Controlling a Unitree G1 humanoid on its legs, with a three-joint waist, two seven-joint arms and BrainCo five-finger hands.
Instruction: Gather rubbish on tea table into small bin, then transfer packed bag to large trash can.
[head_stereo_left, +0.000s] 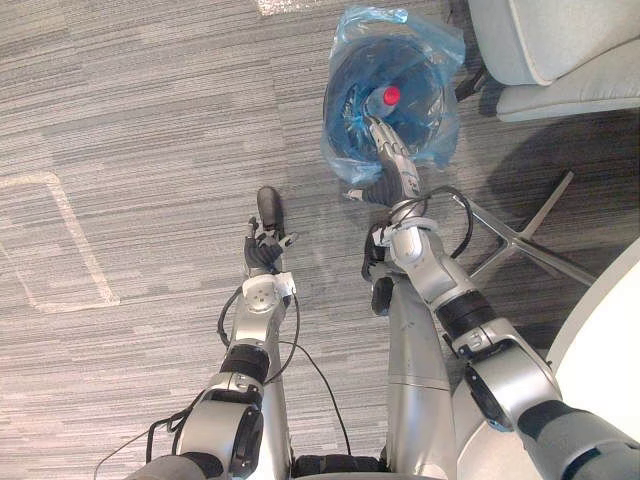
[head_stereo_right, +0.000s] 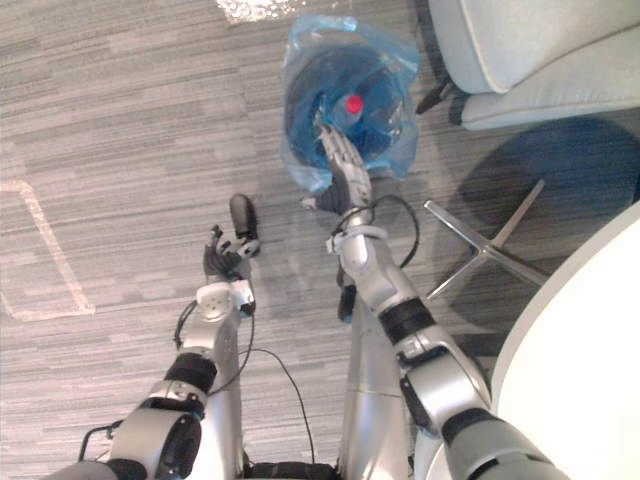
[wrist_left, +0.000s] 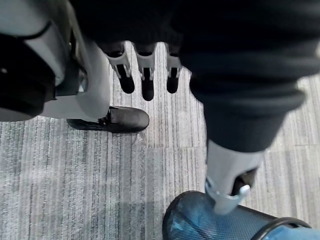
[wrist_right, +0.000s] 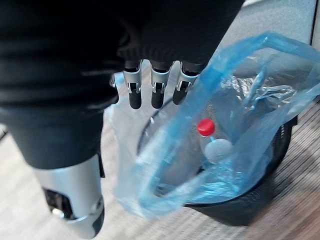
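- R hand (head_stereo_left: 392, 150): reaches fwd over near rim of the small bin (wrist_right: 245, 207); fingers (wrist_right: 156, 92) straight, side by side, thumb held apart. Tips sit right at the bag's near edge; nothing pinched or gripped as far as the wrist view shows.
- Bin: black mesh, stands on grey carpet floor (head_stereo_left: 130, 120) in front of the robot, lined w/ a blue plastic bag (head_stereo_left: 440, 40). Bag mouth gapes open, its edges loose and puffed up above the rim.
- Rubbish: clear plastic bottle (wrist_right: 215, 150) w/ red cap (head_stereo_left: 390, 96) lies inside the bag, cap up. Other contents too crumpled to tell.
- L hand (head_stereo_left: 265, 245): low over the carpet, left of the bin & well apart from it; fingers (wrist_left: 147, 75) relaxed, loosely straight, thumb off to the side, holding nothing.
- Bench (head_stereo_left: 610, 330): white, round edge, at robot's right.
- Light grey chair (head_stereo_left: 560, 50) just right of the bin, the white bench's metal star base (head_stereo_left: 520, 235) nearer the robot.
- Pale tape outline (head_stereo_left: 70, 240) on carpet, far left.
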